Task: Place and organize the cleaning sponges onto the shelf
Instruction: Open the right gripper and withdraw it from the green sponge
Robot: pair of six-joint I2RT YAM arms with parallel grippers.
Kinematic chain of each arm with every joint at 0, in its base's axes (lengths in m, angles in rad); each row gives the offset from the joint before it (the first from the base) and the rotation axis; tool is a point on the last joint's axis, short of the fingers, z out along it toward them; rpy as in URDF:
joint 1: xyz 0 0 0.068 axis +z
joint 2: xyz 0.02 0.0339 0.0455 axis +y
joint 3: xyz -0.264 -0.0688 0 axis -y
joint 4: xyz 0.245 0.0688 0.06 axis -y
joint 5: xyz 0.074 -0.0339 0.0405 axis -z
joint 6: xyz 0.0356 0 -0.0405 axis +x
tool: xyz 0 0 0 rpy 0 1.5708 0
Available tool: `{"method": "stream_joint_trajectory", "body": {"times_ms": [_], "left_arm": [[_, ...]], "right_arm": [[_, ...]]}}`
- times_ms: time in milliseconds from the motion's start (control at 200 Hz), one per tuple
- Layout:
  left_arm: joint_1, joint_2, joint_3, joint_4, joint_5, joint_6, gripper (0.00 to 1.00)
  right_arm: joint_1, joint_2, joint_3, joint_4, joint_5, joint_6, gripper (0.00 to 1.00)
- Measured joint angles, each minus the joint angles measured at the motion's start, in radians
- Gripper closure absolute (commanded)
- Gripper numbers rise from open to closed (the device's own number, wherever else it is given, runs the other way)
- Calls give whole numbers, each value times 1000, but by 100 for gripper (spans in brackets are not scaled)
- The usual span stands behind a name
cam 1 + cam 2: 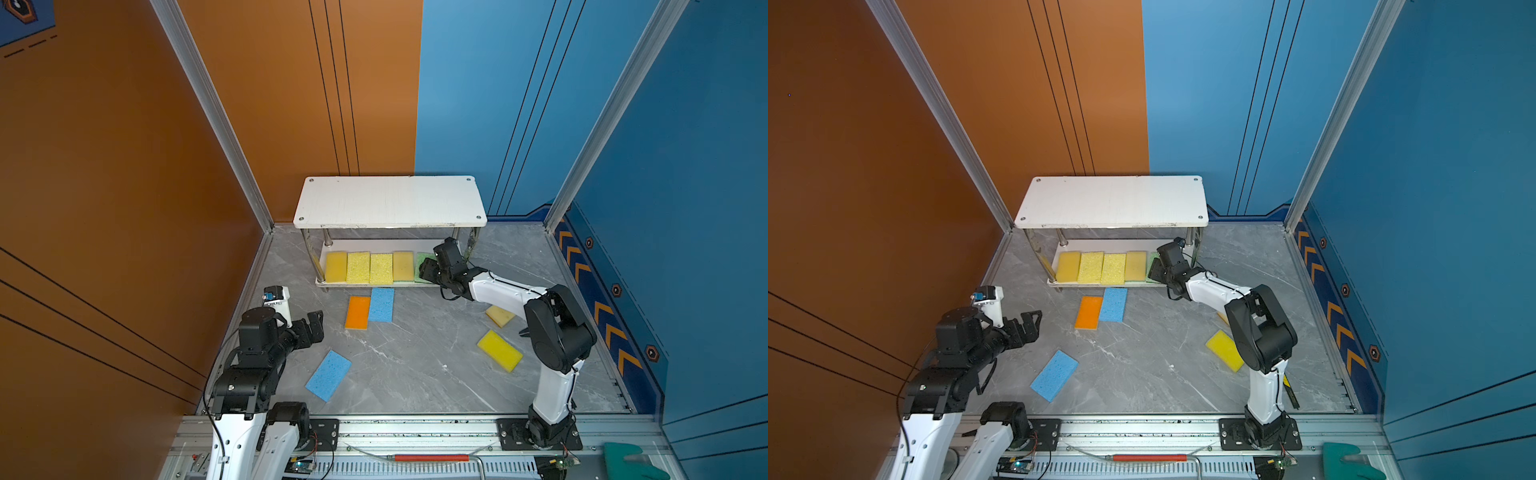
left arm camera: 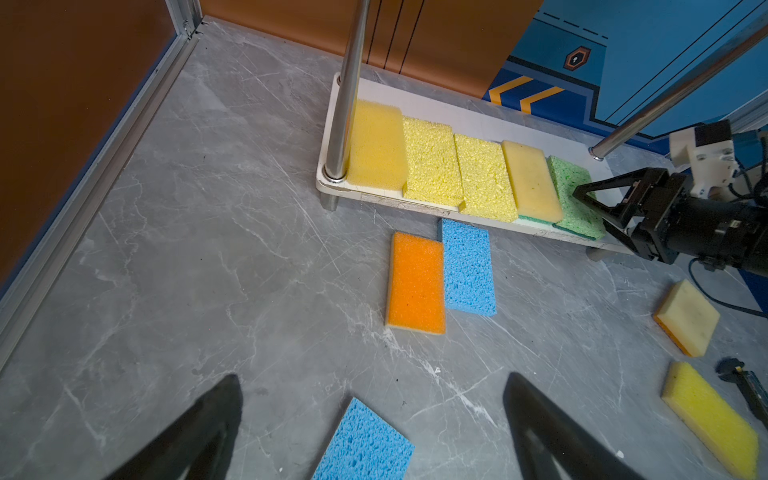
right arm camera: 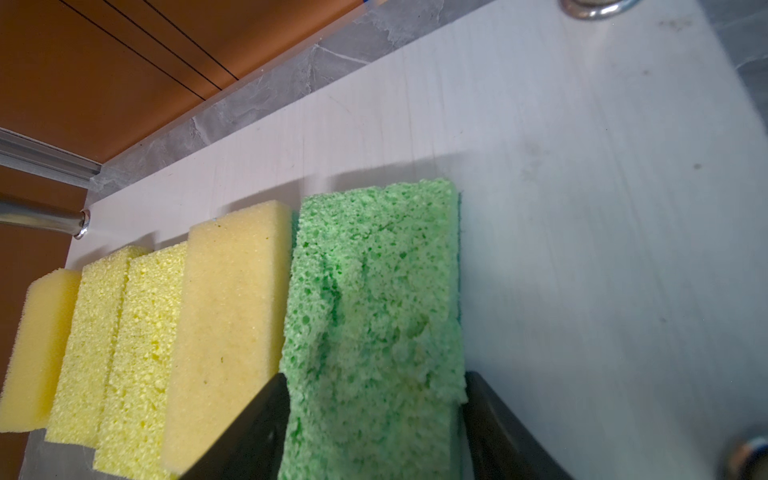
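Green foam cut off at its near end by the frame edge in the right wrist view: the green sponge. In both top views, mostly covered by the right gripper and its wrist. From above, back of the lower board visible below the top board of the shelf. Pale sponge partly under the right forearm in a top view, fully visible only from the left wrist. Nearer blue sponge cropped by the frame edge of the left wrist view.

Right gripper: parted about as wide as the green sponge, one finger along each long side, right at the foam's edges. Pressing or merely alongside — cannot tell. Shallow dent across the foam's top. Left gripper: spread wide, nothing between the fingers, poised above the table, touching nothing.

Green sponge again — lies flat on the lower board at the right end of a row of four yellow sponges, snug against the last of them, reaching away from the right gripper toward the board's back edge. On the table: orange sponge and farther blue sponge side by side, touching, just in front of the shelf. Nearer blue sponge close under the left gripper, untouched. Loose yellow sponge beside the right arm's elbow, well apart from both grippers.
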Motion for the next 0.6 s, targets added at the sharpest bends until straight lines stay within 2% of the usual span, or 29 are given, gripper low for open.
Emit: {"method": "stream_joint_trajectory", "body": {"times_ms": [601], "left_arm": [[0, 8, 0, 0, 0, 0, 2]], "right_arm": [[-32, 51, 54, 27, -53, -27, 31]]}}
